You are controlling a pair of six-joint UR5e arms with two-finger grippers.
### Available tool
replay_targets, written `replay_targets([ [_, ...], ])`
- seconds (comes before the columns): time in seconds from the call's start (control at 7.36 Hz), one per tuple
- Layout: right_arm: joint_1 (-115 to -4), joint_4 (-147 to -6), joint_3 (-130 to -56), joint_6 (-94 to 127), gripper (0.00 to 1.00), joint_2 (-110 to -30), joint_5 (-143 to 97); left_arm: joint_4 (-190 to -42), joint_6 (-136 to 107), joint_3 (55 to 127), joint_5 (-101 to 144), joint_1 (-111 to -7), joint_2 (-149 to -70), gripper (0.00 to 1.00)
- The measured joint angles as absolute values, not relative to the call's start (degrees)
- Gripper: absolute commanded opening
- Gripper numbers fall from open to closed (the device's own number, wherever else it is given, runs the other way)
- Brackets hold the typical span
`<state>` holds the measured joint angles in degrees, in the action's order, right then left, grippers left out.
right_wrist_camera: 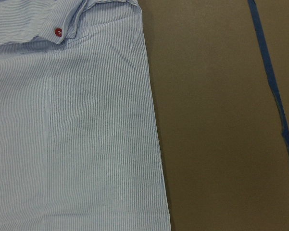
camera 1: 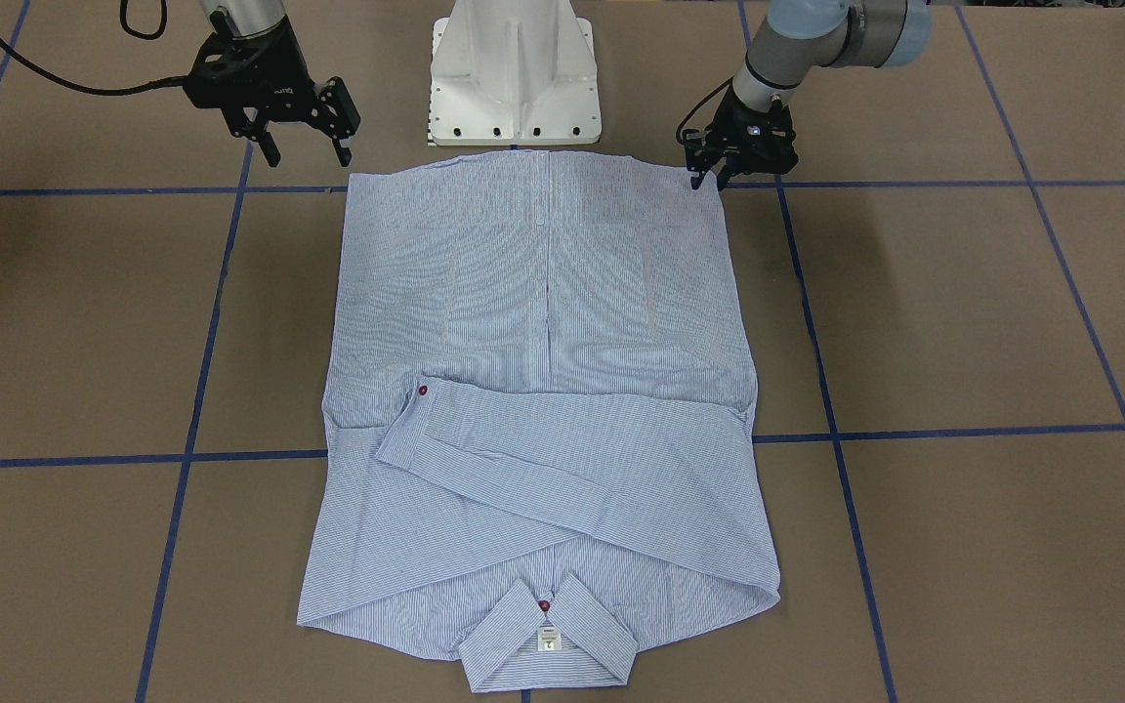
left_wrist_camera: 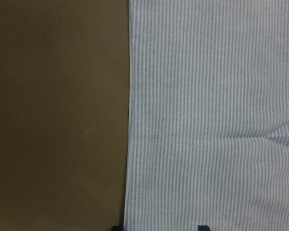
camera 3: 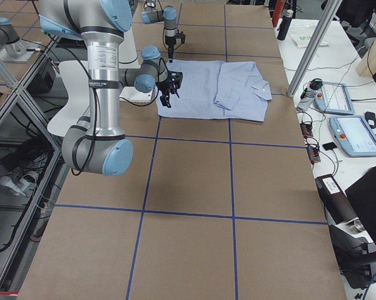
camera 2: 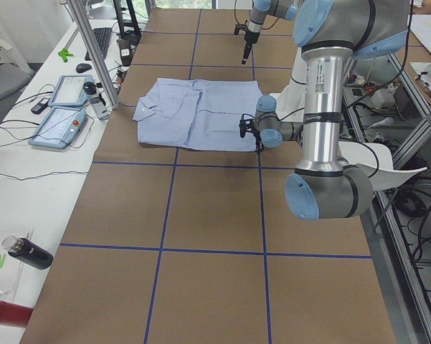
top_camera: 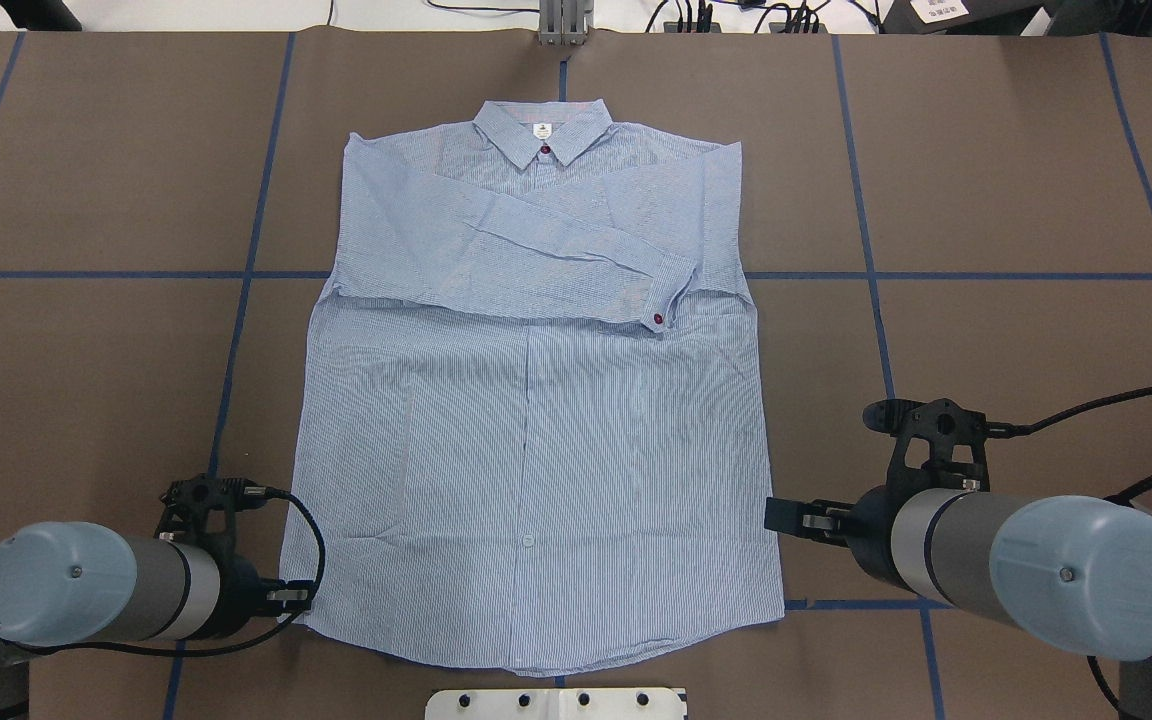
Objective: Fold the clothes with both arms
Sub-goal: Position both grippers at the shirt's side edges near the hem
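**2 open grippers wait at the shirt's hem**

The shirt (camera 1: 543, 322) lies flat on the table (camera 1: 963, 322), collar (camera 1: 548, 640) away from the robot and sleeves (camera 1: 562, 459) folded across the chest. The right gripper (camera 1: 309, 156) hangs beside one side edge near the hem, fingers (camera 1: 268, 148) apart and empty. The left gripper (camera 1: 711, 180) sits low at the other hem corner, fingers apart across the edge. A grasp that misses or catches only 1 layer would likely skew the fold and spill the sleeves. No container shows.
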<state>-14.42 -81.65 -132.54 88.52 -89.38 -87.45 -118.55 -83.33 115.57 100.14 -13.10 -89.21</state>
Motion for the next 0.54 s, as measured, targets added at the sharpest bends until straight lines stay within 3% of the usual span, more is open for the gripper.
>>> replay_targets([
  [0.54,-13.22,-81.65,-132.45,89.74,0.99,-89.94,-87.41,-118.00,-86.10,116.72,99.95,-13.09,-89.04,0.00],
])
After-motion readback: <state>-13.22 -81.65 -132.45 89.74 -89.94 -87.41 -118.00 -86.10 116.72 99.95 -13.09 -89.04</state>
